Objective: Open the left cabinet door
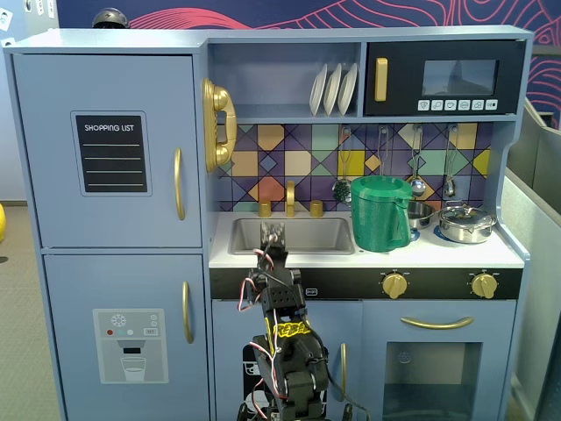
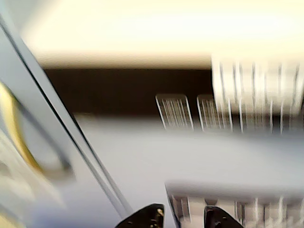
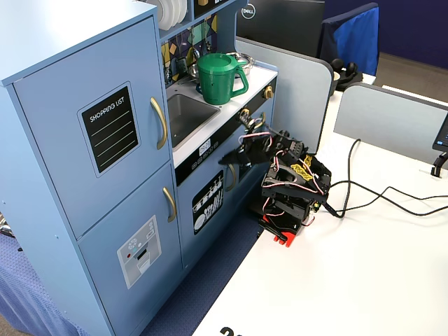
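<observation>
Gripper (image 3: pixel 227 159), jaws seemingly slightly apart, holds nothing near the empty sink (image 1: pixel 292 235); left cabinet door (image 1: pixel 110 151) shut.

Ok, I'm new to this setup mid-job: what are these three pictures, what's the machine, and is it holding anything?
The machine is a small robot arm standing on a white table before a blue toy kitchen. One fixed view faces the kitchen head-on; another looks from the side. The blurred wrist view rides on the arm, its gripper at the bottom edge. The jaws hold nothing; how far apart they stand is unclear. The left cabinet door, with its shopping-list panel and gold handle, is shut and untouched. A green pitcher stands on the counter beside the sink.
</observation>
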Controlling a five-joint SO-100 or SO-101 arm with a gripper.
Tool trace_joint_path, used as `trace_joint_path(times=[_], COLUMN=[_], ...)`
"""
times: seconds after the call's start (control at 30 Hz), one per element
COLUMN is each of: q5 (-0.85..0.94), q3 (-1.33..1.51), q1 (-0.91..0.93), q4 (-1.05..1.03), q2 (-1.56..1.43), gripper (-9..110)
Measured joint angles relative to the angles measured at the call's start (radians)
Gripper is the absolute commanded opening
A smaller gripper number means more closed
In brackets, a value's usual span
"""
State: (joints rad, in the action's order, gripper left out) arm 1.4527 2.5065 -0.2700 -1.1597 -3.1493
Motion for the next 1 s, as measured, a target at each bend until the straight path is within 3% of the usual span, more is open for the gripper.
trace_joint_path(times=[0.47, 0.73, 1.0], q5=[0.041, 0.129, 0.206], q3=[-0.396, -0.442, -0.442], q1=[-0.236, -0.376, -0.426], q4=[0.314, 0.592, 0.729], q2=[0.4, 0.566, 0.632], gripper=[5, 11, 15])
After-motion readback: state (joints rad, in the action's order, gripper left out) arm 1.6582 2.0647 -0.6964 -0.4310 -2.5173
